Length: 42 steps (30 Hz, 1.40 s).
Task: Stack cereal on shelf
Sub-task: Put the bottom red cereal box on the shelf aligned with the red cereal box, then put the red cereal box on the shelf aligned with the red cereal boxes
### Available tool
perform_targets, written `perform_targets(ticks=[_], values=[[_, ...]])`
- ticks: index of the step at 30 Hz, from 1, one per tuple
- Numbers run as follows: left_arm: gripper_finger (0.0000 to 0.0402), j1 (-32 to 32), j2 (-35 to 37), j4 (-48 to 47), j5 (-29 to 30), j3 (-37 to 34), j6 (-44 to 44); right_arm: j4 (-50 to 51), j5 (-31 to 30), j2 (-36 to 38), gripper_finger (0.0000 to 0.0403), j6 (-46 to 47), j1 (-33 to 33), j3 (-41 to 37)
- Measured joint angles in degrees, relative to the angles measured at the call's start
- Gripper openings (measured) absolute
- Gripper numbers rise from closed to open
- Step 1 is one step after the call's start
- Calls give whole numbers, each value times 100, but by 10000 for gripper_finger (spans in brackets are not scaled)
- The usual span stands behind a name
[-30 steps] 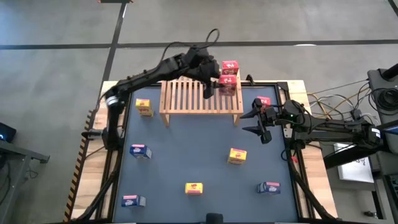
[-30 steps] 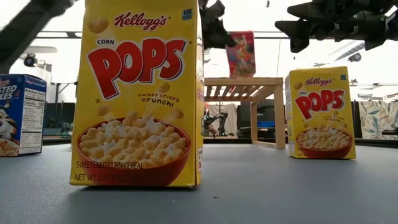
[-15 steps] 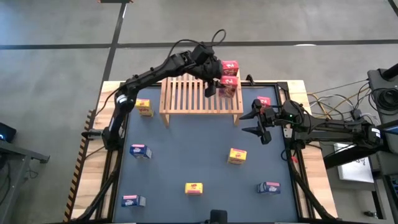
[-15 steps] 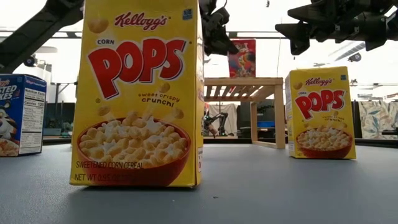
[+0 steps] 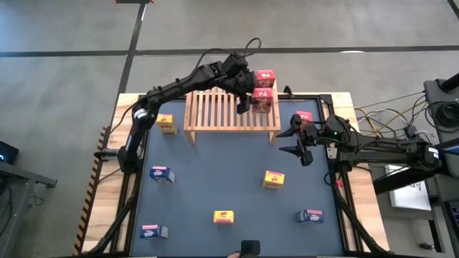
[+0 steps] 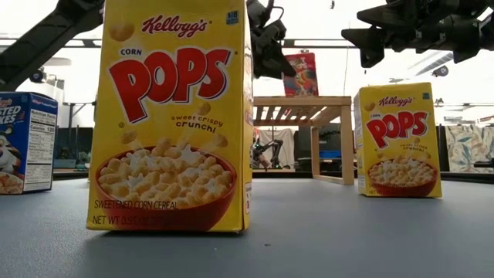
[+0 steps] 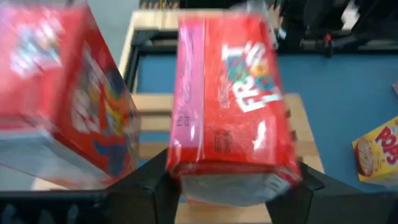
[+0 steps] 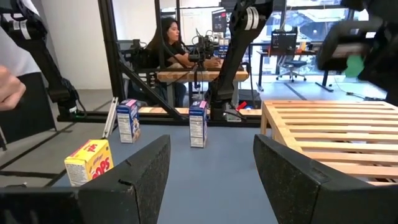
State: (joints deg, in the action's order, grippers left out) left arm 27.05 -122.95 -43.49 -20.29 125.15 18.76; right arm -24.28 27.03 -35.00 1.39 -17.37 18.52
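- Left side of the surface: a yellow box beside the shelf's left end, a blue box nearer, another blue box at the near left corner; none of these is on the shelf yet
- Shelf: the slatted rack sits at the far middle, bare across its left and centre slats
- Left hand: reaching over the shelf's right part, opening its fingers to let go of a red box standing on the slats; the left wrist view shows the box still between them
- Stack: a second red box stands at the shelf's far right corner, just beside the one just set down; whether they touch I cannot tell
- Risk: the box just set down stands upright beside its neighbour, so drawing the hand away could nudge it and push the other box off the back edge, since that one sits close to the rim
- Risk: a narrow box base set across the slats may rock or tip once released
- Middle of the surface: two yellow boxes, one near centre, one toward the front
- Right hand: hovering off the shelf's right end with fingers spread and nothing between them, waiting
- Right side: a third red box just behind that hand, a blue box near the front right
- Risk: if both arms work the right end together they could collide
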Motion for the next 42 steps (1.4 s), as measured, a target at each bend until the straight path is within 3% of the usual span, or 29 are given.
perform_targets(ticks=[12, 22, 29, 37, 42], values=[[269, 0, -3, -8, 59, 15, -30, 1, -1, 0, 219, -12, 0, 0], [277, 9, 0, -1331, 224, 990, -3, 4, -1, 0, 219, -10, 0, 0], [276, 9, 209, -2001, 456, 855, -19, 61, -1, 0, 219, 5, 2, 0], [256, -85, 379, -2015, 477, 221, -81, 287, -6, -1, 219, -80, 11, 4], [235, -70, 1250, -1391, 483, -1000, -186, 465, -7, 0, 219, -65, 13, 4]])
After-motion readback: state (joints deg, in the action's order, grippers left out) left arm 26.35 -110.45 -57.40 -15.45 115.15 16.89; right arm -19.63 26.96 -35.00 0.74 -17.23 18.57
